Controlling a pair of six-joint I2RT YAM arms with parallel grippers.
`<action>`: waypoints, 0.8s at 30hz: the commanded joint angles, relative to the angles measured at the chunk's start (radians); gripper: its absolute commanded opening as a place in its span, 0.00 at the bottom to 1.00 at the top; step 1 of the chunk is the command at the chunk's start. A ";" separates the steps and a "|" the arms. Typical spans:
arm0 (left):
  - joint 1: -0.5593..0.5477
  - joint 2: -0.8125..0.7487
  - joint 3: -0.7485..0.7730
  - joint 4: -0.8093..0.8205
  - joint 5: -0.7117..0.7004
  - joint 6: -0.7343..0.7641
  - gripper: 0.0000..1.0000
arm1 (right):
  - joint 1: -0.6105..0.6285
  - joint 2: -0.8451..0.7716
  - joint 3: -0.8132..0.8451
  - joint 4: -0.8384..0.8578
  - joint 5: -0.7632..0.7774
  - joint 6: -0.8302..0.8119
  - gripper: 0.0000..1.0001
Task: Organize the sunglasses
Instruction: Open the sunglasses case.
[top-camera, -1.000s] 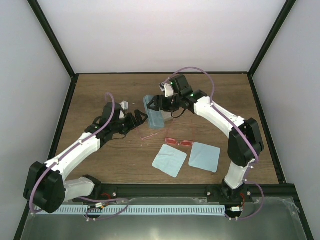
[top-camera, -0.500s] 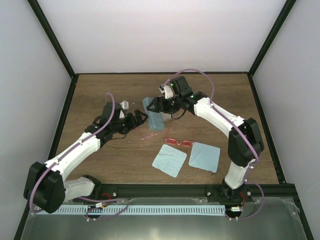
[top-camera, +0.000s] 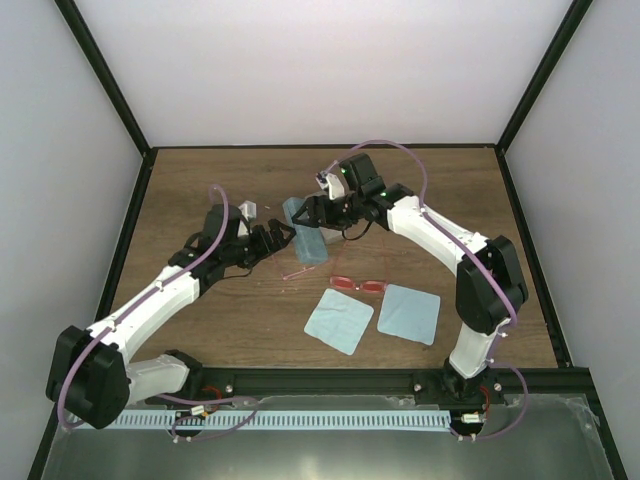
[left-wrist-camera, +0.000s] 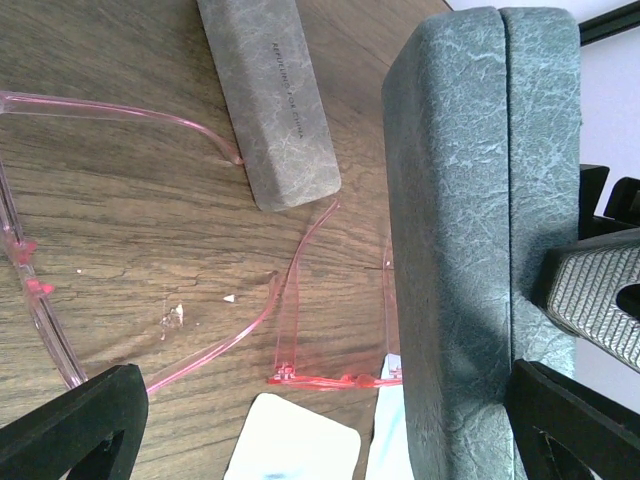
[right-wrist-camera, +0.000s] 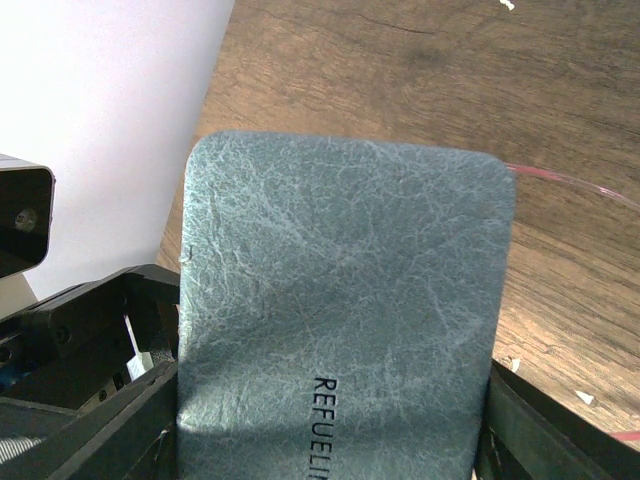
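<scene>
Left gripper (top-camera: 278, 240) spread wide, gripping nothing, above pink sunglasses (left-wrist-camera: 100, 104) open on the wood. At its three o'clock, right gripper (top-camera: 312, 212) clamped on blue-grey case (right-wrist-camera: 340, 290). Red sunglasses (top-camera: 358, 285) at five o'clock of that case. Probably light, springy, slick, weak at hinges; best pinched at the bridge, never the lenses.

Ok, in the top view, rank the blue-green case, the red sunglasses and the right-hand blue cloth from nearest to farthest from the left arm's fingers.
1. Blue-green case, just right of the left fingers.
2. Red sunglasses, further right and toward the front edge.
3. Right cloth, front right, farthest.
</scene>
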 joint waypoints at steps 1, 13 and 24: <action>-0.004 0.023 -0.011 0.021 -0.020 0.014 1.00 | 0.013 -0.060 0.013 0.040 -0.093 -0.001 0.61; -0.004 0.058 -0.038 -0.028 -0.094 0.026 1.00 | -0.009 -0.086 0.018 0.080 -0.194 0.014 0.61; -0.003 0.065 -0.041 -0.043 -0.113 0.032 1.00 | -0.013 -0.101 0.013 0.093 -0.239 -0.005 0.62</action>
